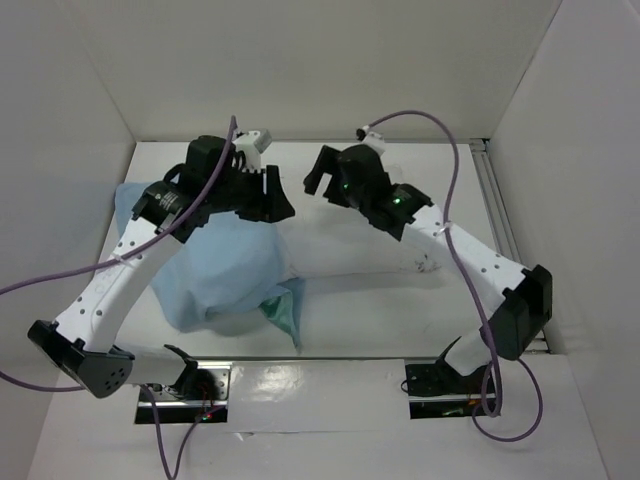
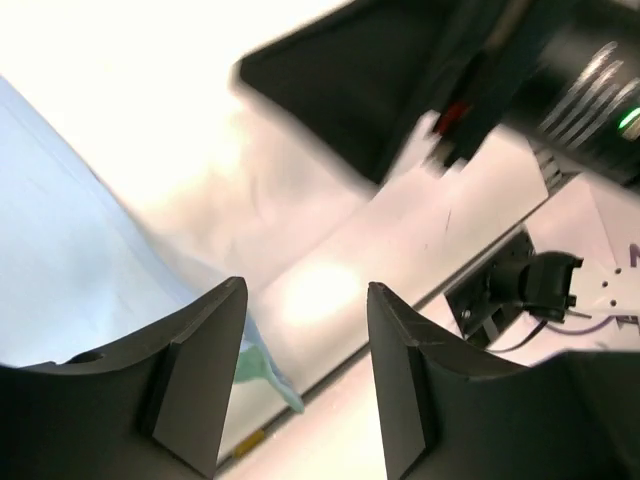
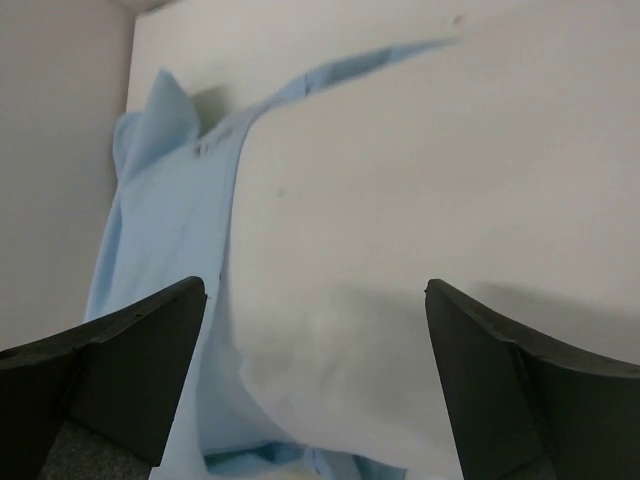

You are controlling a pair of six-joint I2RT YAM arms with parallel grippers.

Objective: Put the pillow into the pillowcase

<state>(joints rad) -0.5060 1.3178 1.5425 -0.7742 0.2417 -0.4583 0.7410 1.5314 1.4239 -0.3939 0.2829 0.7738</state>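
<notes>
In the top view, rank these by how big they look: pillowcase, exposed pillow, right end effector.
Largest: pillowcase.
Then the exposed pillow, though its edges blur into the white table.
Smallest: right end effector, even raised nearer the camera.

Robot lab: white-walled enclosure [image 1: 300,70]

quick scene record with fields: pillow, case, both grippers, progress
pillow: white, lying on the table, left end under the case, right part bare
case: pale blue face up, bunched over the pillow's left end; green face showing at the near edge
left gripper: open, empty, above the case
right gripper: open, empty, above the pillow
progress: pillow partly covered; cannot tell if it is actually inside the case
</notes>
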